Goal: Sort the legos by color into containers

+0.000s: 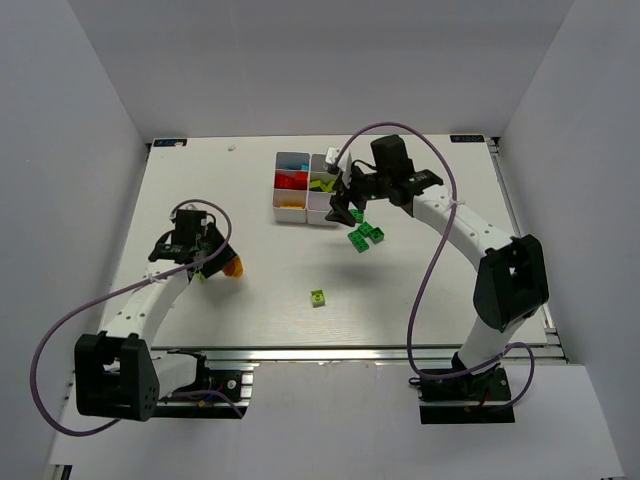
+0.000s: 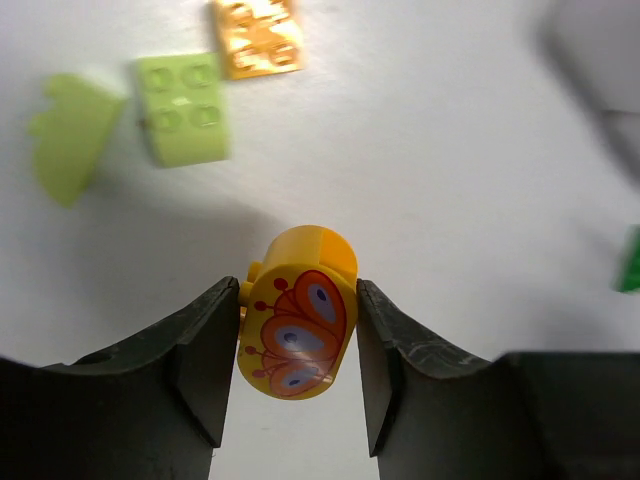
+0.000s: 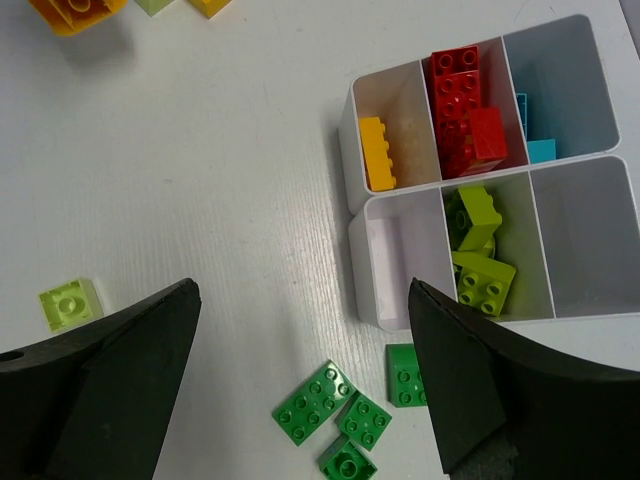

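Note:
My left gripper (image 2: 297, 290) is shut on a yellow round brick (image 2: 300, 320) with an orange butterfly print, held above the table at the left (image 1: 233, 268). A lime brick (image 2: 183, 108), a lime curved piece (image 2: 70, 135) and an orange brick (image 2: 258, 38) lie beyond it. My right gripper (image 3: 302, 290) is open and empty, above several dark green bricks (image 3: 320, 403) just beside the white tray (image 3: 358, 235). The tray holds yellow (image 3: 377, 152), red (image 3: 465, 110), light blue (image 3: 535, 148) and lime bricks (image 3: 475, 250) in separate compartments. In the top view the right gripper (image 1: 348, 208) hovers at the tray's near right corner (image 1: 275, 190).
A single lime brick (image 1: 318, 297) lies alone mid-table, also in the right wrist view (image 3: 68, 303). Two tray compartments on the lime row look empty. White walls enclose the table on three sides.

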Robot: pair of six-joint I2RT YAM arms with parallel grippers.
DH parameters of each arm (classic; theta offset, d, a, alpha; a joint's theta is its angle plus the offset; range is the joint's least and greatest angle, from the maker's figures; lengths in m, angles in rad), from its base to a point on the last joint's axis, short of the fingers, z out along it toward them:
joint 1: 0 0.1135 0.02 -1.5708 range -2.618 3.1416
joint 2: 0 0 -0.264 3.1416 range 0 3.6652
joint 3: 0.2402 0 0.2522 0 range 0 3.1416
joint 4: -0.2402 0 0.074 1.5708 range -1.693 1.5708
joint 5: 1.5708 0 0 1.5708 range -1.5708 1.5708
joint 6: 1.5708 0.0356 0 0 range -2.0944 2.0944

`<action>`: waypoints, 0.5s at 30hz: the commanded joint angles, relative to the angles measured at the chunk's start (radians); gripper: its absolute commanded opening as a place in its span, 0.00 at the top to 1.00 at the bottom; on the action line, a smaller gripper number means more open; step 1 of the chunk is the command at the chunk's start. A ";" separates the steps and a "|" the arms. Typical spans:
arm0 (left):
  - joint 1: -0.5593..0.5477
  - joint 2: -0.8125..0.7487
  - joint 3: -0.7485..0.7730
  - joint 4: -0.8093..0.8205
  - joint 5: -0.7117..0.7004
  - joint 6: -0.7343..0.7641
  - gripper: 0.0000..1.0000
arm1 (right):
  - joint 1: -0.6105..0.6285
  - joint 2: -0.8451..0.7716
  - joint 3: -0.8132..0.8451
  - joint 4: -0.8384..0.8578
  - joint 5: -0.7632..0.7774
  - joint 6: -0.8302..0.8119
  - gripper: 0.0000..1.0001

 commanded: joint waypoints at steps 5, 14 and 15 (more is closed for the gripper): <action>-0.010 0.003 0.067 0.356 0.251 -0.259 0.88 | -0.032 -0.071 -0.032 0.056 -0.021 0.026 0.12; -0.116 0.256 0.235 0.586 0.209 -0.352 0.89 | -0.059 -0.095 -0.059 0.066 -0.029 0.035 0.12; -0.125 0.271 0.252 0.623 0.199 -0.355 0.90 | -0.063 -0.098 -0.061 0.067 -0.030 0.037 0.11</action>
